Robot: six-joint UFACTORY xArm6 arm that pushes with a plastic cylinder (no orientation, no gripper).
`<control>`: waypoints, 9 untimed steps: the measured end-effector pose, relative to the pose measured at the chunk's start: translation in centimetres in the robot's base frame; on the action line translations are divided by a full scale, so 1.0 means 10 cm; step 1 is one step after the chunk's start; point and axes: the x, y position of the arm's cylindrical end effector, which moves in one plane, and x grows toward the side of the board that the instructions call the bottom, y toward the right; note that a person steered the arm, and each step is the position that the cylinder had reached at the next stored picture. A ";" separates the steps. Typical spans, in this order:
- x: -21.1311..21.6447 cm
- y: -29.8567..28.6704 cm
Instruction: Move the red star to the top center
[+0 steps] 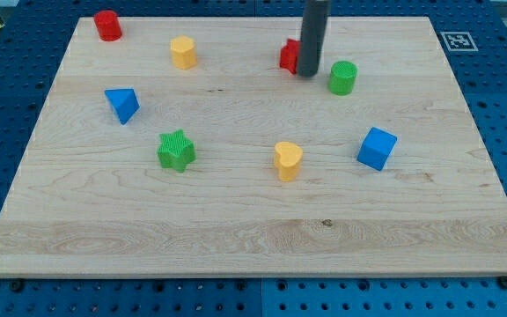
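The red star (288,55) sits near the view's top centre of the wooden board (236,220). Its right part is hidden behind my rod. My tip (306,73) is down at the star's right side, touching or nearly touching it. A green cylinder (342,77) stands just right of the tip, apart from it.
A red cylinder (107,25) is at the top left. A yellow hexagonal block (183,52) is left of the star. A blue triangular block (122,104), a green star (176,150), a yellow heart (288,160) and a blue cube (377,148) lie lower down.
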 end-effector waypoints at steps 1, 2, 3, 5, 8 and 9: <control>-0.32 -0.23; -0.55 -0.44; -0.57 -0.37; -0.77 0.29; -0.97 -0.33; -0.97 -0.54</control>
